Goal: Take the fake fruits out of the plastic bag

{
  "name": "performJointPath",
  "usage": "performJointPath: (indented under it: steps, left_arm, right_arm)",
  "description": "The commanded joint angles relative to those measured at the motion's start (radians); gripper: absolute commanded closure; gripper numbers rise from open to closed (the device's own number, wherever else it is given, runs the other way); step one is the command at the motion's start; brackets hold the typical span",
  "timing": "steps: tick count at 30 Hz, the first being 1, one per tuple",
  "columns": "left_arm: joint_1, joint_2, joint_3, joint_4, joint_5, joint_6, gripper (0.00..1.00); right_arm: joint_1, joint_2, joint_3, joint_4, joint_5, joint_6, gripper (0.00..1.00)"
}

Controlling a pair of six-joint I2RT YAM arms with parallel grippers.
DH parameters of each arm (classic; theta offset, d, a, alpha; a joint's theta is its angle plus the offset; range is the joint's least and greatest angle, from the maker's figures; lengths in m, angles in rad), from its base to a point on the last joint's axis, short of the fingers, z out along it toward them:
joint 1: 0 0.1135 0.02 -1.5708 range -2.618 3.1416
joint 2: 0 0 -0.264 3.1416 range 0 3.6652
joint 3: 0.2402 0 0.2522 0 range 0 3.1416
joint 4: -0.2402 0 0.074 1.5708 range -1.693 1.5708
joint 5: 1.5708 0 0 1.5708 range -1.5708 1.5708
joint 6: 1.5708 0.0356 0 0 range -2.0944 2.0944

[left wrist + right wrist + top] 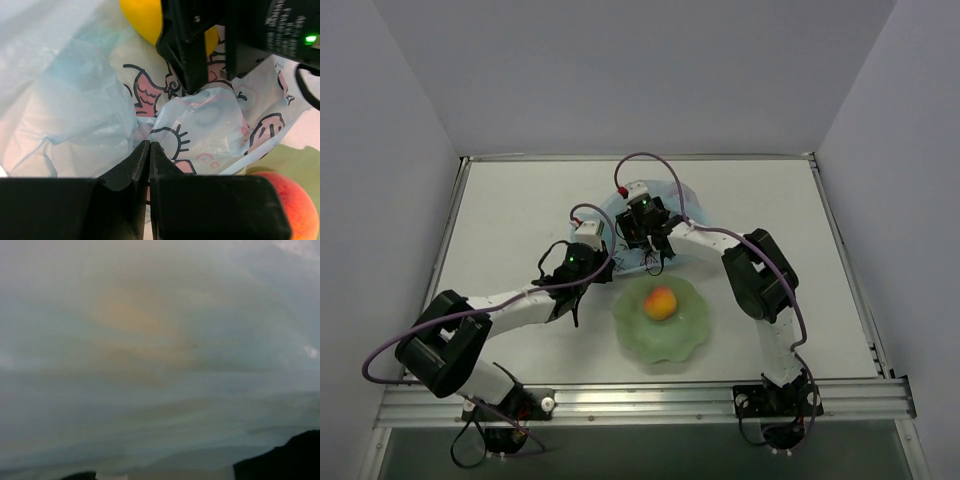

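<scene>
On the counter (520,210), plastic bag (692,212) lies just behind green bowl (685,338) holding a peach (661,300). Left gripper (149,147) — jaws closed, pinching bag film. Right gripper (651,246) sunk in bag beside yellow fruit (141,15) — jaw state: cannot tell.

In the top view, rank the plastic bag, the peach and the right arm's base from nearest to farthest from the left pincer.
1. The plastic bag, just right of the left pincer, which pinches it.
2. The peach, nearer the front, in the green bowl.
3. The right arm's base, far right, at the near edge.
</scene>
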Motion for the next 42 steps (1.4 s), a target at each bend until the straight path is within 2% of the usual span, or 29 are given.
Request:
performJointPath:
  steps: [1,9,14,16,19,27,30,31,34,42]
  left_arm:
    - [0.008,-0.002,0.029,0.031,-0.004,-0.004,0.98]
    - [0.011,0.01,0.036,0.032,0.004,-0.007,0.98]
    - [0.011,0.01,0.034,0.035,0.009,-0.01,0.98]
    - [0.011,0.01,0.034,0.035,0.009,-0.01,0.98]
    - [0.012,0.007,0.033,0.035,0.007,-0.009,0.98]
    - [0.017,0.004,0.031,0.034,0.004,-0.009,0.98]
    - [0.017,0.002,0.031,0.032,0.004,-0.009,0.98]
    - [0.018,-0.002,0.03,0.032,0.004,-0.009,0.98]
    - [0.018,-0.01,0.023,0.038,0.007,-0.01,0.98]
    - [0.018,0.022,0.029,0.069,0.018,-0.024,0.98]
  right_arm:
    - [-0.018,0.034,0.053,0.012,-0.062,-0.021,0.3]
    - [-0.046,0.051,0.039,0.13,-0.168,-0.043,0.29]
    - [-0.086,0.054,0.001,0.213,-0.206,-0.043,0.21]
    - [-0.101,0.065,-0.001,0.231,-0.27,-0.043,0.21]
    - [-0.123,0.082,0.014,0.239,-0.33,-0.038,0.15]
    - [-0.138,0.109,0.044,0.23,-0.416,0.0,0.19]
    - [-0.138,0.114,0.048,0.221,-0.401,0.008,0.33]
    - [-0.138,0.106,0.045,0.222,-0.392,0.02,0.51]
    - [-0.129,0.031,-0.013,0.288,-0.383,0.052,0.71]
    - [-0.109,-0.204,-0.111,0.313,-0.425,0.14,0.79]
